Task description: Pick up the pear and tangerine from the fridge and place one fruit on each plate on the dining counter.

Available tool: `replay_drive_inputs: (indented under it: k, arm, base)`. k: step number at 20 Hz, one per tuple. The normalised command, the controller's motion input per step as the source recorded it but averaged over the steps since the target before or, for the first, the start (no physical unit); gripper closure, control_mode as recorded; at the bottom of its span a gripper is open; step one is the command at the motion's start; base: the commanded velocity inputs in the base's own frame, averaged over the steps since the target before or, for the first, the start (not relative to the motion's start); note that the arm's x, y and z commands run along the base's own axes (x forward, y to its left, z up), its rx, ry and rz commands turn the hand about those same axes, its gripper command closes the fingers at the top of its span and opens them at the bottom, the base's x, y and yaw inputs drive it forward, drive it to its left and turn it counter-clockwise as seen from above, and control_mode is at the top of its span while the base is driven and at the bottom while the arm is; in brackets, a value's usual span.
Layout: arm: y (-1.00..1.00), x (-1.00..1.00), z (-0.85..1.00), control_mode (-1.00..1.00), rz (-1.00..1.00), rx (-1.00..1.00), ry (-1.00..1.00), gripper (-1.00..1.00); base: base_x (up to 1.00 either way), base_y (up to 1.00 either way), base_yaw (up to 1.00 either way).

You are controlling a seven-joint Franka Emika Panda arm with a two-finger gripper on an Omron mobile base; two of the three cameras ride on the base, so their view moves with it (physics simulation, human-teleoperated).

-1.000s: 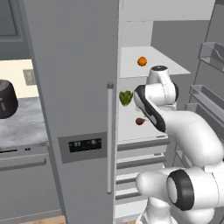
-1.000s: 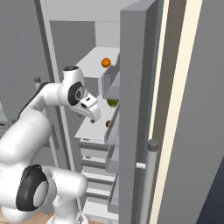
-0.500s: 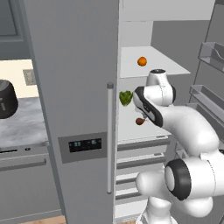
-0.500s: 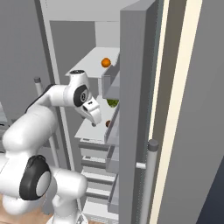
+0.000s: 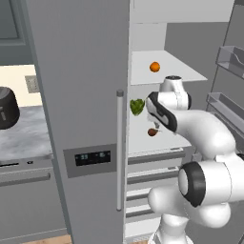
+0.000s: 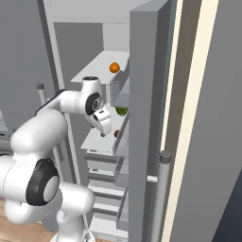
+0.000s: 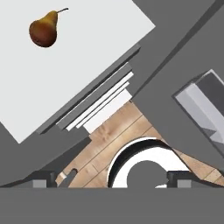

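The fridge [image 5: 86, 95] stands with its right door open. The brownish-red pear [image 5: 152, 132] [image 6: 116, 133] lies on the middle white shelf [image 5: 143, 140]; in the hand view the pear [image 7: 43, 31] sits at the upper left, well away from the fingers. One shelf higher rests the orange tangerine [image 5: 154, 66] [image 6: 114, 67]. My gripper [image 5: 159, 126] [image 6: 106, 131] [image 7: 111, 180] hangs open just above and to the right of the pear, with nothing between its fingers. The plates and the dining counter are out of view.
A green lumpy vegetable [image 5: 137, 106] [image 6: 122, 111] sits on the pear's shelf, further back. Drawers [image 5: 152, 171] lie below that shelf. The open door [image 6: 144, 118] with its bins [image 5: 228, 57] flanks my arm on the right. A dark pot [image 5: 5, 107] stands on the worktop at left.
My arm has pushed further into the fridge and the hand has shifted toward the pear. The jaws have stayed wide apart.
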Motion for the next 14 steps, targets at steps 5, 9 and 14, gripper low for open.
replay_drive_inputs:
  k: [5, 9, 14]
  arm:
    - [-0.04, 0.15, -0.05, -1.00, -0.02, 0.05, 0.03, -1.00]
    - [-0.03, 0.17, -0.03, -1.00, -0.02, 0.05, 0.04, -1.00]
    - [-0.06, 0.14, -0.05, -1.00, -0.01, 0.06, 0.03, -1.00]
  base:
    - [0.00, 0.00, 0.00]
    - [0.00, 0.00, 0.00]
    - [0.00, 0.00, 0.00]
